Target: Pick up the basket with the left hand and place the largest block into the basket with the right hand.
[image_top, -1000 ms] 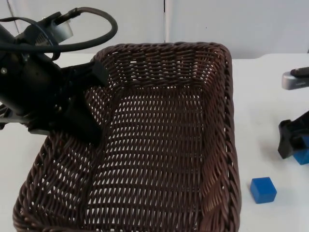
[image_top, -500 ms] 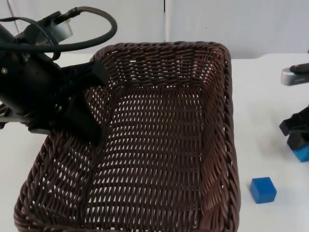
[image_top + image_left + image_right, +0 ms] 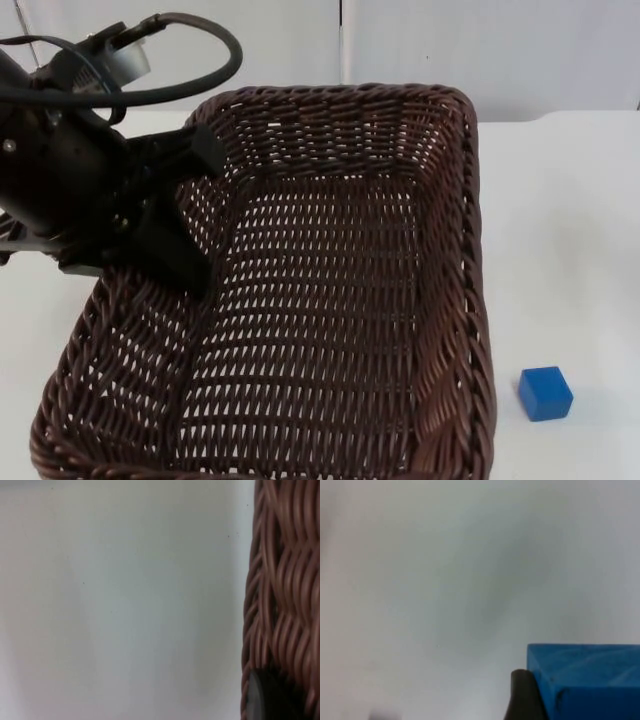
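Note:
A large brown wicker basket [image 3: 455,260] fills the middle of the top view, and its woven rim [image 3: 285,605] runs past the left wrist camera. My left gripper [image 3: 185,270] is shut on the basket's left rim, with one black fingertip [image 3: 265,700] pressed against the weave. A big blue block [image 3: 585,670] sits tight against a black fingertip [image 3: 522,697] in the right wrist view, above the white table; my right gripper [image 3: 592,702] is shut on it. A smaller blue block [image 3: 545,392] lies on the table to the right of the basket.
White table top [image 3: 570,220] stretches to the right of the basket, ending at the grey partition wall [image 3: 500,50] behind it. The left arm's black body [image 3: 70,180] covers part of the basket's left rim.
The right gripper, which stood over a blue block at the right edge of the top view, has left the picture, and that block is gone from the table. Left arm and basket held still.

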You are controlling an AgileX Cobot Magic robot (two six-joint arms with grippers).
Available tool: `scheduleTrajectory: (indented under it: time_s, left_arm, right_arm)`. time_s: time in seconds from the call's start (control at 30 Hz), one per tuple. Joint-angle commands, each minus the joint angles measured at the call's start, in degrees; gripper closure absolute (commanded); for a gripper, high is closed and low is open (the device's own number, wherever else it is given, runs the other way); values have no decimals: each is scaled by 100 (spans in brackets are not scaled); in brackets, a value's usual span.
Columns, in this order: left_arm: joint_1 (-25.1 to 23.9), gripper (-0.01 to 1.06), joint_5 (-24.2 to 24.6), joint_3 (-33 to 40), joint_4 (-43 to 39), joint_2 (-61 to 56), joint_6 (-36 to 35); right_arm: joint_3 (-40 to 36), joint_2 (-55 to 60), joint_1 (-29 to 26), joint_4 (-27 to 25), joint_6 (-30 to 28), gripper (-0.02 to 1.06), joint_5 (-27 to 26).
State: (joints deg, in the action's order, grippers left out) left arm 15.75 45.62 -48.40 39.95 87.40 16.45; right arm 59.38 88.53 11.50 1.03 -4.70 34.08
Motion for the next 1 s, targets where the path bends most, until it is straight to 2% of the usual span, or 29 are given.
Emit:
scheduleTrajectory:
  time_s: [0.0, 0.3, 0.73, 0.9, 0.97]
  left_arm:
    - [16, 105, 11, 9, 108, -79, -44]
    - [16, 105, -14, 9, 109, -79, -44]
    - [16, 105, -74, 9, 109, -79, -44]
    - [16, 105, -83, 9, 109, -79, -44]
    - [16, 105, -98, 9, 109, -79, -44]
  right_arm:
    - [32, -453, 37, -15, -25, 105, 217]
    - [32, -1724, 37, -28, -25, 105, 653]
    - [32, -2015, 37, -46, -25, 105, 664]
    - [32, -2015, 37, -301, -25, 105, 594]
    - [32, -2015, 126, -478, -222, 105, 555]
